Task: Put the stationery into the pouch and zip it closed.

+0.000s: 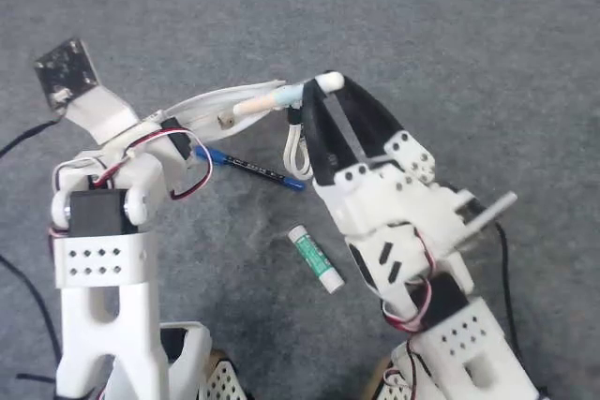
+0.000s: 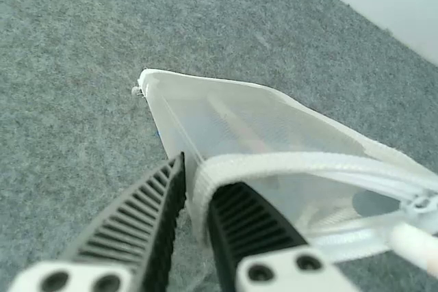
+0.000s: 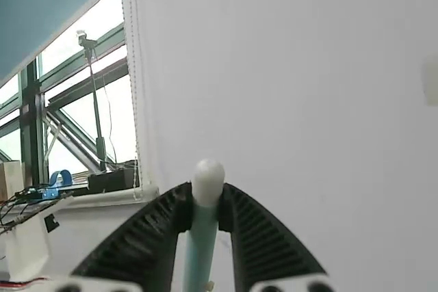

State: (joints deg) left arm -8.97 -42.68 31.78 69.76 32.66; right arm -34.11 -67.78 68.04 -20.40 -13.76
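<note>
The left gripper (image 2: 197,179) has its black fingers pinched nearly shut on one edge of the white mesh pouch (image 2: 267,124), holding it up off the grey surface (image 1: 487,72) over the middle of the far half. The pouch's long axis runs roughly left to right, with its zip edge (image 2: 321,163) uppermost and a looped strap (image 1: 297,152) hanging from its right end. The right gripper (image 3: 205,193) is clamped on a pale pen (image 1: 267,100) just below its rounded white end. The pen is steeply tilted, white end up, and its other end points left at the pouch's right end and touches or overlaps it there; whether it is inside cannot be told. A blue pen (image 1: 253,167) lies on the surface below the pouch, near the middle, its long axis running left to right and slanting slightly toward the near edge. A green-and-white glue stick (image 1: 315,258) lies apart from it, closer to the near edge, white cap toward the far left.
</note>
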